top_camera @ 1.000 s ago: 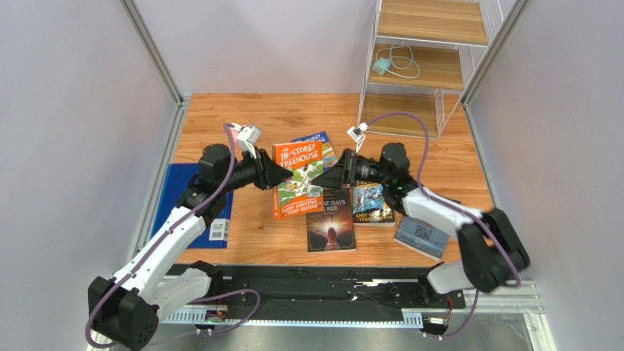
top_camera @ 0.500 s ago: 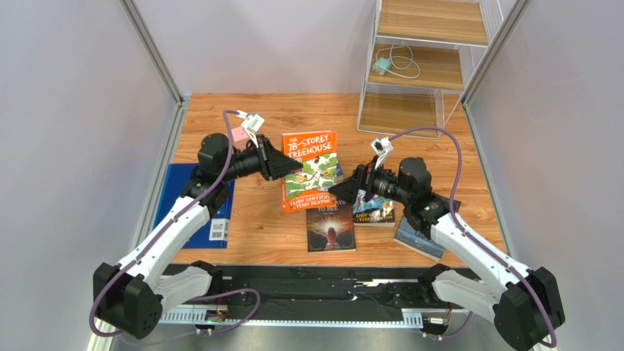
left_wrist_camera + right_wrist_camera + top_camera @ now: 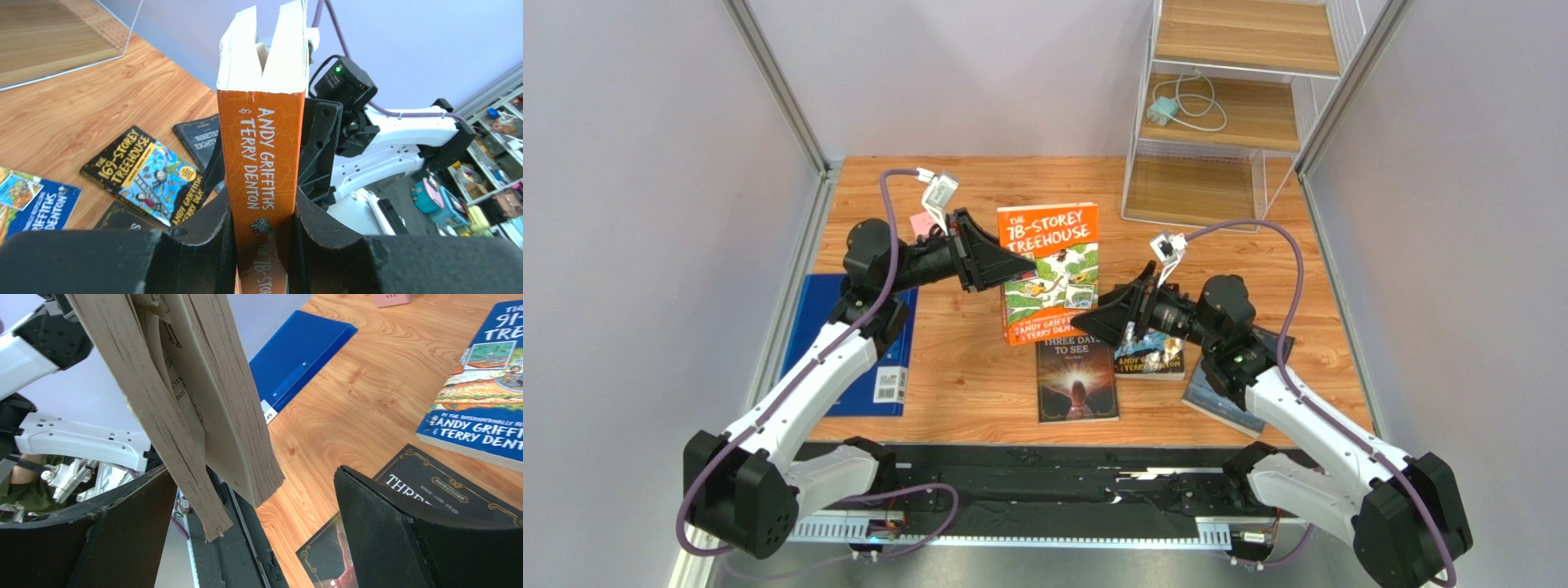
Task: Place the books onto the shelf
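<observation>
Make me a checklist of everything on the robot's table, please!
Surface: wooden table, books lying about.
Job's things: orange 78-Storey Treehouse book lifted upright; Three Days to See, 169-Storey Treehouse, blue Treehouse book and Nineteen Eighty-Four lie flat; no books seen on shelf.
Clutter: blue folder at left edge; white charger cord on shelf's middle board.
Grippers: left gripper clamps the orange book's spine; right gripper open, pages between its fingers.
Cables: purple cable loops over each arm.
Surroundings: grey walls.

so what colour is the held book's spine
Orange book spine, white lettering; best in the left wrist view.
</observation>
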You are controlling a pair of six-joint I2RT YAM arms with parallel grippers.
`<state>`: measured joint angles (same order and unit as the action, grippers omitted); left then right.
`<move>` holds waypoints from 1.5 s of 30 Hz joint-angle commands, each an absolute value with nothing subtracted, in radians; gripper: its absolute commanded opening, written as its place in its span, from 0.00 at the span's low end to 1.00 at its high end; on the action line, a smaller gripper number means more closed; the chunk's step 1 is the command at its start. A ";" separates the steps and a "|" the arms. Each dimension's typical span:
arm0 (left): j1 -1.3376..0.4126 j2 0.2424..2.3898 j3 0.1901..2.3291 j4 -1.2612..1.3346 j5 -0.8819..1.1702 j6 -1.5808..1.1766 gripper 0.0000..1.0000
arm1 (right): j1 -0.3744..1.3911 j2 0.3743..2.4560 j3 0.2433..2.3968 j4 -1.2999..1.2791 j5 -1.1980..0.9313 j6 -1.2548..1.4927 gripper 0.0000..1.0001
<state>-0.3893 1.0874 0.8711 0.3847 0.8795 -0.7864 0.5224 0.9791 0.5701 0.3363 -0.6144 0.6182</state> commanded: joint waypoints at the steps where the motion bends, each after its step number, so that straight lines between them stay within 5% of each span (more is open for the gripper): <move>1: -0.390 1.147 0.923 0.690 0.928 -0.940 0.00 | 0.541 1.006 0.545 0.471 -0.640 0.684 1.00; 7: -0.390 1.206 0.931 0.781 0.934 -0.991 0.00 | 0.552 1.000 0.529 0.472 -0.604 0.692 0.97; 10: -0.390 1.204 0.927 0.772 0.905 -0.982 0.00 | 0.552 0.983 0.531 0.469 -0.589 0.710 0.62; 11: -0.390 1.206 0.930 0.770 0.902 -0.980 0.00 | 0.552 0.982 0.541 0.460 -0.586 0.713 0.43; 17: -0.399 1.232 0.936 0.773 0.899 -0.982 0.00 | 0.554 0.974 0.549 0.459 -0.568 0.735 0.42; 20: -0.403 1.247 0.939 0.776 0.910 -0.971 0.04 | 0.555 0.977 0.564 0.445 -0.565 0.733 0.00; 22: -0.402 1.247 0.937 0.750 0.905 -0.957 0.37 | 0.554 0.977 0.601 0.352 -0.525 0.703 0.00; 23: -0.402 1.240 0.946 0.648 0.894 -0.901 0.66 | 0.554 0.970 0.617 0.307 -0.511 0.683 0.00; 26: -0.402 1.181 0.992 0.281 0.766 -0.693 0.97 | 0.552 0.942 0.687 0.157 -0.448 0.612 0.00; 35: -0.400 0.999 0.915 -0.053 0.440 -0.488 1.00 | 0.514 0.948 1.012 -0.207 -0.330 0.453 0.00; 45: -0.402 0.920 0.525 0.113 0.455 -0.551 1.00 | 0.350 1.156 1.638 -0.675 -0.345 0.333 0.00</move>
<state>-0.3992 0.9337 0.6308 0.0460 0.4488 -0.5442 0.4171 1.1084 1.4143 -0.5365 -0.3454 0.4191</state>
